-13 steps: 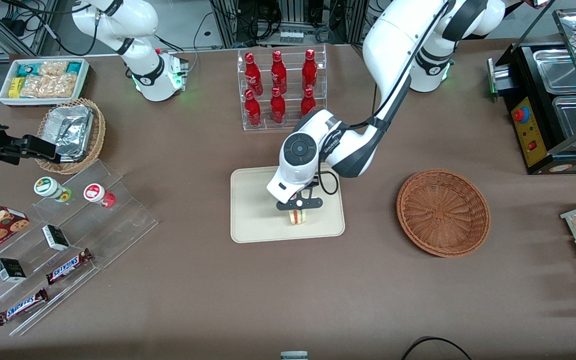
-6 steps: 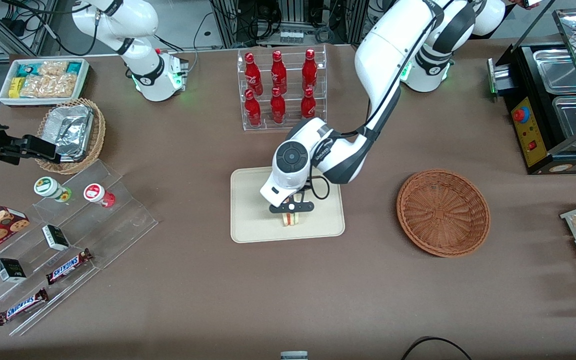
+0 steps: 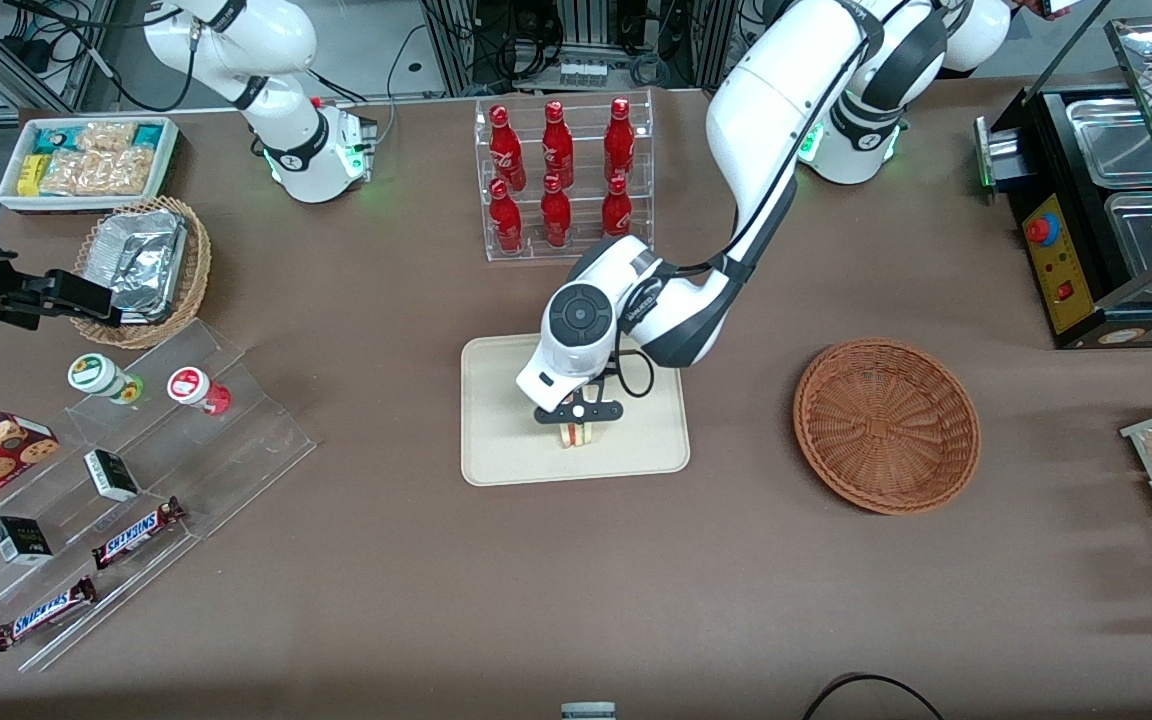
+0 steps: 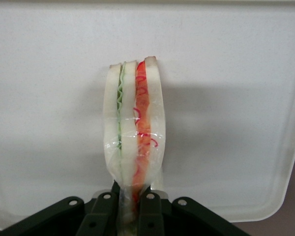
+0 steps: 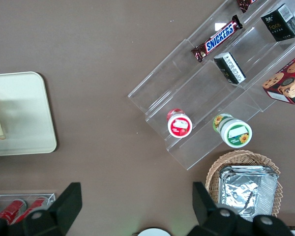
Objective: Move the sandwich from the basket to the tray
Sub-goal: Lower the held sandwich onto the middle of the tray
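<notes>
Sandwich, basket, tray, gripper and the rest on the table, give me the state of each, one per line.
sandwich: wrapped, standing on edge over the tray, clamped at one end.
gripper: over the tray, jaws shut on the sandwich.
tray: flat on the table, under the sandwich.
basket: empty, upright.
red bottles: upright in their rack.

Red bottles (image 3: 561, 180) racked; Snickers bars (image 3: 134, 533) on clear steps (image 3: 136, 470).

"SNICKERS" on the chocolate bars (image 3: 132, 534) on the clear stepped shelf (image 3: 146, 470).
</notes>
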Tool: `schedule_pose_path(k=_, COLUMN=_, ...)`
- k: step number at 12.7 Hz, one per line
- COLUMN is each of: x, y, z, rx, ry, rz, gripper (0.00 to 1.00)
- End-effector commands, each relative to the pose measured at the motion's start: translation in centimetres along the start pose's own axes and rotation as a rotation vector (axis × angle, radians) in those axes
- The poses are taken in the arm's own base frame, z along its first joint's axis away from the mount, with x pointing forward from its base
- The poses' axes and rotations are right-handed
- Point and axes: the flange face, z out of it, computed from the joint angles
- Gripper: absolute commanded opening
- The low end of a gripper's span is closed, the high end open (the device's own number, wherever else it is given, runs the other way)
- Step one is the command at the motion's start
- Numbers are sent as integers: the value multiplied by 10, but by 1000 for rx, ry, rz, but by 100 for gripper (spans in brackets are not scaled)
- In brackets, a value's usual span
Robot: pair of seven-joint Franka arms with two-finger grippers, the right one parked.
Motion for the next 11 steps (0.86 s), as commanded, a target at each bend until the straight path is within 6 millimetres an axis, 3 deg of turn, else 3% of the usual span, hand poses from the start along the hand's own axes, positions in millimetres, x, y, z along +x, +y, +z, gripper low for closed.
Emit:
schedule_pose_path(k=1, x=3, y=6, z=2, rx=-11, ry=-9, rz=-11, gripper=0)
schedule_pose_path(k=2, x=3, y=6, z=3, rx=-11, ry=-7, rz=-12, gripper=0)
schedule_pose_path(k=3, x=4, y=6, z=4, rx=-11, ry=-6, rz=-14, gripper=12)
schedule_pose_path(k=5, x=6, y=7, z=3, rx=-14, ry=-3, rz=-15, gripper=100)
schedule_pose_path(k=8, x=6, y=7, z=-9, rx=-17, ry=3, rz=-14, gripper=100)
schedule_pose_path(k=11, x=10, y=6, z=-60, rx=2, ry=-17, rz=-8, gripper=100)
